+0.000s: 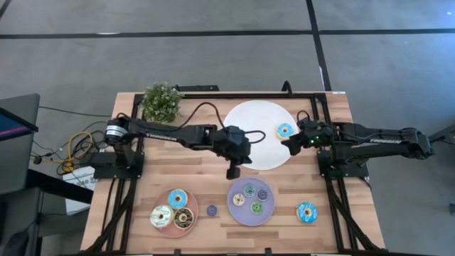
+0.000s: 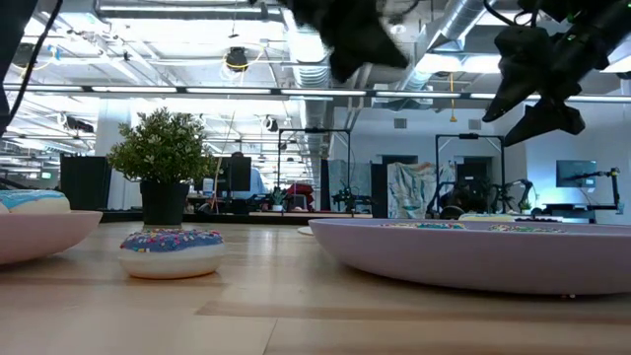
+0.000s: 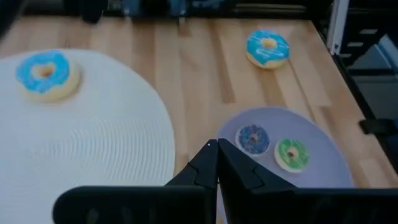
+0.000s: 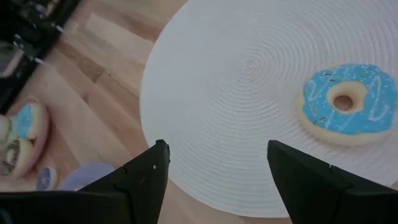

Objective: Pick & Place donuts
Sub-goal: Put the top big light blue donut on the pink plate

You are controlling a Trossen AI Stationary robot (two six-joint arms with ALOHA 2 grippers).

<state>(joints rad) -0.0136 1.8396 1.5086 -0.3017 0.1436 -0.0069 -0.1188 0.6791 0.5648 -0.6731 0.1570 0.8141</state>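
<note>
A blue-iced donut [image 1: 284, 130] [image 4: 348, 102] lies on the white plate [image 1: 249, 117]. My right gripper [image 1: 290, 146] [image 4: 217, 155] hovers open just beside it, above the plate's near-right part. My left gripper [image 1: 233, 171] [image 3: 217, 155] is shut and empty, in the air between the white plate and the purple plate [image 1: 238, 213]. The purple plate carries several tiny donuts, among them a purple one [image 3: 253, 138] and a green one [image 3: 291, 154]. Another blue donut [image 1: 307, 212] [image 3: 267, 48] lies on the table. A tiny purple donut [image 1: 212, 210] [image 2: 170, 251] rests on the wood.
A pink plate [image 1: 170, 229] near the left front holds three larger donuts: blue [image 1: 178, 198], white [image 1: 161, 215] and chocolate [image 1: 185, 218]. A potted plant [image 1: 161, 102] stands at the far left. Dark frame rails run along both table sides.
</note>
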